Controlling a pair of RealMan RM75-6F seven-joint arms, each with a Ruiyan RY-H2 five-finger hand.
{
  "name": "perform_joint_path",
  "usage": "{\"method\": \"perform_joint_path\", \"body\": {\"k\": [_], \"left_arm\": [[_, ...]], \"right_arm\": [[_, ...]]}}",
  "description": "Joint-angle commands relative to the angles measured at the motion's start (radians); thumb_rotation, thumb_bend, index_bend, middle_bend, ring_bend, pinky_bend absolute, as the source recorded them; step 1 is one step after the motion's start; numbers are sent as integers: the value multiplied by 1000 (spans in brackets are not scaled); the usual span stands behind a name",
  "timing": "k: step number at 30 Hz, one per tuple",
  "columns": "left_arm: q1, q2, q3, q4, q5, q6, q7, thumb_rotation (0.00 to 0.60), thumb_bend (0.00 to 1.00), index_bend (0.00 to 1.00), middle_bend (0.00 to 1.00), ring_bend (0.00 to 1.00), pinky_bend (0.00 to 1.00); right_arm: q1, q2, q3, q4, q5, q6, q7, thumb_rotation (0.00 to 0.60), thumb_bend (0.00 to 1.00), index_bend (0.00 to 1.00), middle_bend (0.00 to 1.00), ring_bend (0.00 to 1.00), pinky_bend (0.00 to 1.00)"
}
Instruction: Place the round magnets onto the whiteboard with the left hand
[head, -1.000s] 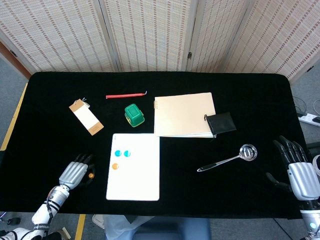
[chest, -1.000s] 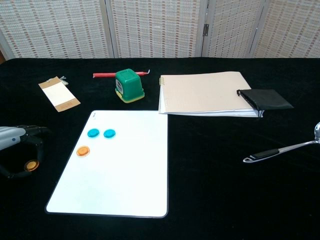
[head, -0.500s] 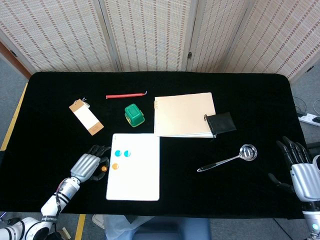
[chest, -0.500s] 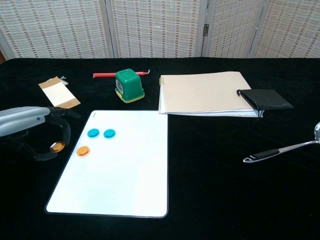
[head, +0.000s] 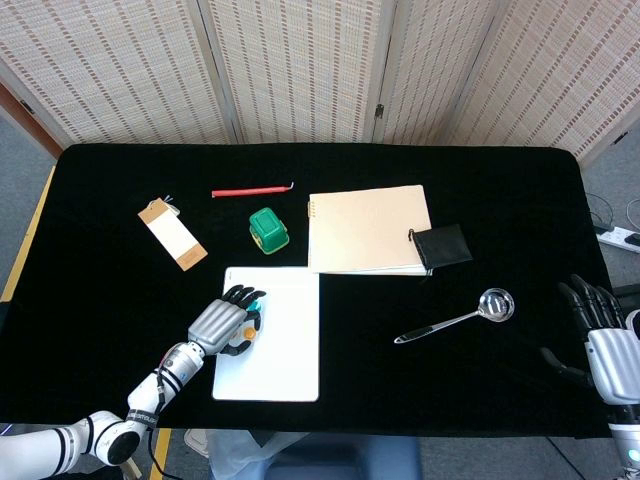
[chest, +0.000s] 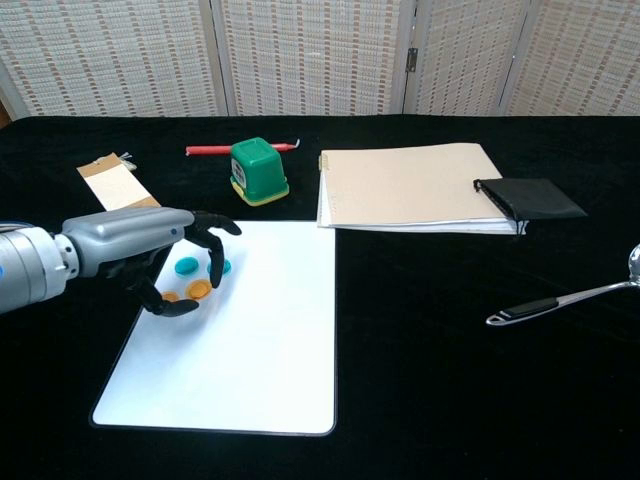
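Note:
The whiteboard (head: 285, 345) (chest: 260, 350) lies flat at the front of the black table. My left hand (head: 224, 322) (chest: 140, 248) hovers over its upper left part and pinches an orange round magnet (chest: 199, 290) (head: 249, 331) between thumb and a finger, just above the board. Under the fingers sit two blue magnets (chest: 186, 266), partly covered, and another orange magnet (chest: 171, 296) peeks out beside the thumb. My right hand (head: 605, 340) hovers over the table's right edge, fingers spread, holding nothing; the chest view does not show it.
Behind the board stand a green box (head: 268, 229) (chest: 259, 171) and a red pen (head: 252, 190). A beige notebook (head: 366, 228) with a black pouch (head: 442, 245) lies to the right, a metal spoon (head: 455, 319) in front of it. A paper tag (head: 172, 233) lies at the left.
My left hand has travelled rightward from the table left of the board to over the board's upper left corner, carrying the orange magnet. The right hand has barely moved.

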Motion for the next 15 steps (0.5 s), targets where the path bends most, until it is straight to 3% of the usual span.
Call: {"method": "perform_joint_path", "body": {"k": [1,11,15], "left_arm": [[-11,-19,1,17,-23,-7,23,600,439,518,111,0,0],[-21,-22,16,21,-57,-13,42,600,438,494,110,0,0],[-24,-20,19,14,-67,-16,41,600,436,373,51,0,0]], "right_arm": [[-1,1,1,0,1,0,0,600,269,0,0,0,0],[-2,0,1,4,1,0,5,600,270,0,0,0,0],[-3,0,2,5,2,2,6,600,269,0,0,0,0]]}}
